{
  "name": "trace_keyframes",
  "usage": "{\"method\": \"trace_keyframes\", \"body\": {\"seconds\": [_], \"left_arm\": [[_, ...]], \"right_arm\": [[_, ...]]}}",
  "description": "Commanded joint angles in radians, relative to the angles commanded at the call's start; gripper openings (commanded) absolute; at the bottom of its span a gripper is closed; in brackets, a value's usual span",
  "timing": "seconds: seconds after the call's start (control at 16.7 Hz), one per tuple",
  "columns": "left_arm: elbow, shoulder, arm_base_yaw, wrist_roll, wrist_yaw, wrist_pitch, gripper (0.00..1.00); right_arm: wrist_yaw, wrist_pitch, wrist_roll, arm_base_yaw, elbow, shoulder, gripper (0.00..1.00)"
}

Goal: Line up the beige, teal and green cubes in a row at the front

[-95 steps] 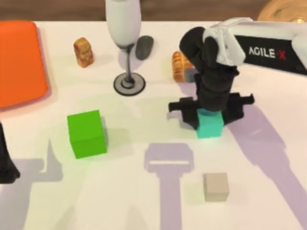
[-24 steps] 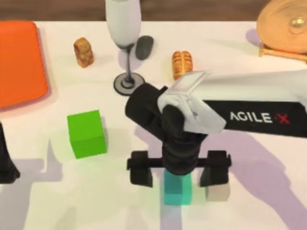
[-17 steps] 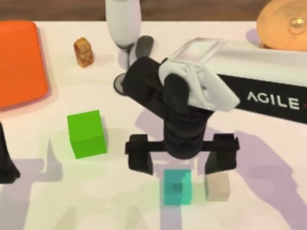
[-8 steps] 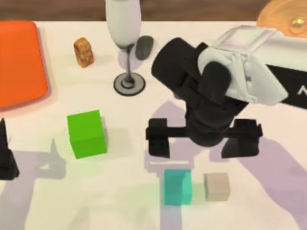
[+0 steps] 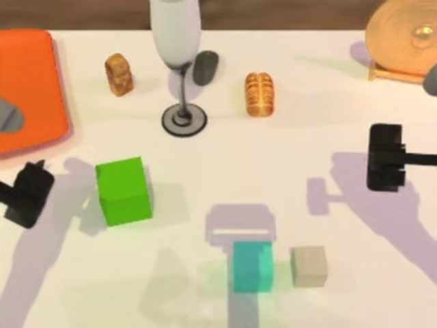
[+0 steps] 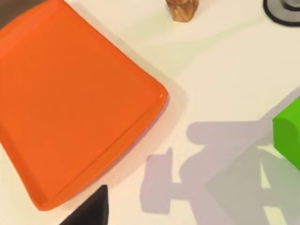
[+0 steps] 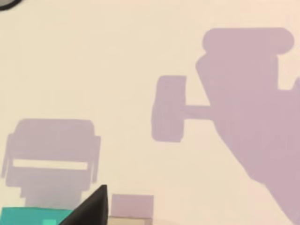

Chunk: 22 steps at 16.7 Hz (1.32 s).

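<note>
The teal cube (image 5: 252, 266) and the smaller beige cube (image 5: 308, 266) sit side by side near the table's front edge, a small gap between them. Apart from them, at the middle left, stands the larger green cube (image 5: 123, 190). My right gripper (image 5: 423, 159) hangs open and empty at the right edge, well behind the beige cube. My left gripper (image 5: 5, 197) is open at the left edge, just left of the green cube. In the right wrist view one fingertip (image 7: 93, 208) overlaps the teal cube (image 7: 33, 216) and the beige cube (image 7: 131, 220). The left wrist view catches the green cube (image 6: 288, 136).
An orange tray (image 5: 27, 89) lies at the back left. A wine glass (image 5: 179, 68), a dark grey object (image 5: 205, 67) and two bread loaves (image 5: 118, 74) (image 5: 259, 93) stand along the back. A golden round object (image 5: 403, 34) fills the back right corner.
My right gripper let go of the teal cube beside the beige one, rose and drew back to the right edge. My left gripper moved in toward the green cube.
</note>
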Motion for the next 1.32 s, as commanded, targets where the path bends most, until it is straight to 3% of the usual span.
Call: {"method": "trace_keyframes", "body": {"seconds": [0.3, 0.72, 1.02, 1.32], "left_arm": [[0.352, 0.522, -0.083, 0.232, -0.001, -0.278, 1.00], [0.758, 1.034, -0.177, 0.485, 0.002, -0.567, 1.00], [0.901, 1.195, -0.208, 0.570, 0.004, -0.654, 1.00], [0.909, 1.204, -0.205, 0.575, 0.004, -0.658, 1.00]], "right_arm": [[-0.002, 0.257, -0.221, -0.217, -0.406, -0.514, 1.00], [-0.102, 0.581, -0.422, -0.437, -0.800, -0.959, 1.00], [-0.163, 0.702, -0.471, -0.503, -0.908, -1.098, 1.00], [-0.166, 0.708, -0.473, -0.506, -0.912, -1.102, 1.00]]}}
